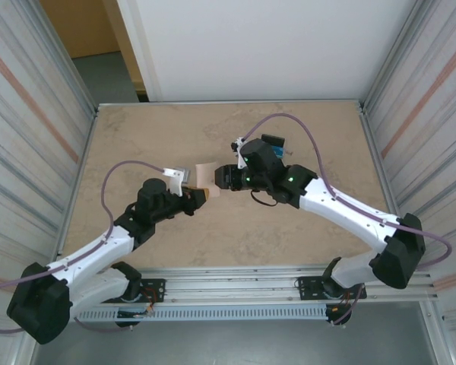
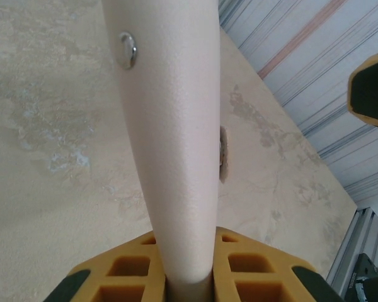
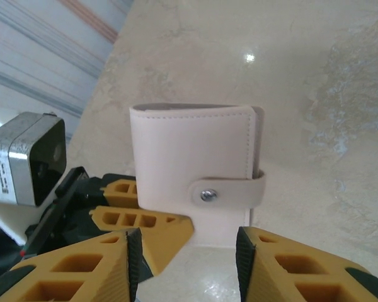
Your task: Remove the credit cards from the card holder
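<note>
left arm stretched toward mid-table [image 1: 289,228], left gripper [image 1: 200,195] clamped on one card holder [image 3: 189,151] | right arm bent inward facing it, right gripper [image 3: 189,242] spread, fingers still short of holder's edge | one snap tab [image 3: 230,190], fastened

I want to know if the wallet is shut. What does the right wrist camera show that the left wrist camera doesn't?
Right wrist: the wallet's front, its strap snapped shut. Left wrist: the wallet edge-on, from its gripped end up. Both: the wallet, the left end effector gripping it, the marble table.
</note>
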### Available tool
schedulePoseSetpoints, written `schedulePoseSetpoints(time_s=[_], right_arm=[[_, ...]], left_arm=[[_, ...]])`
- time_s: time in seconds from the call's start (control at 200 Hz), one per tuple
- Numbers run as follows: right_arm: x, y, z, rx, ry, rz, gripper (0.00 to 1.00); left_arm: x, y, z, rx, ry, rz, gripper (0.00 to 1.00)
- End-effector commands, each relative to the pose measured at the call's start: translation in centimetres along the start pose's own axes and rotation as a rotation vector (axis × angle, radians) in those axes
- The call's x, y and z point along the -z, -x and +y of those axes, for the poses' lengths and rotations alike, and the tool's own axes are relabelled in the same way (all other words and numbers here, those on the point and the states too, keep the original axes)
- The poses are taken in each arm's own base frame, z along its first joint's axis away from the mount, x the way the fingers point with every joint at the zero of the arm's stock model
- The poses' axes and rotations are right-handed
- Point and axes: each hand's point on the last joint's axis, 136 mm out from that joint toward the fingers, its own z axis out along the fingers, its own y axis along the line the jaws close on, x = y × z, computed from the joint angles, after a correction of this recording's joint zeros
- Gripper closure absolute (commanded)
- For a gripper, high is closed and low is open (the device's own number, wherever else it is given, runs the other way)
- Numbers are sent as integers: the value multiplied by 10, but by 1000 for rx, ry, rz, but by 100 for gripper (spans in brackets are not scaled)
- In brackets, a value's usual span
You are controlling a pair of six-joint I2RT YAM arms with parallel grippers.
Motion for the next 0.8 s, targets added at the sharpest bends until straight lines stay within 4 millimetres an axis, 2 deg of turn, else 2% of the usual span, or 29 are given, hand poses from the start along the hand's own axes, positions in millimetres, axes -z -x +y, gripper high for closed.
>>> schedulePoseSetpoints(time_s=[0.0, 0.486, 0.792], right_arm=[[-10, 3, 0, -7, -42, 1, 57], [-46, -8, 4, -3, -58, 83, 57], [-58, -14, -11, 1, -130, 104, 59]], left_arm=[[-1, 23, -14, -44, -39, -73, 95], [-3, 24, -16, -30, -54, -74, 95], [0, 29, -21, -27, -72, -89, 98]])
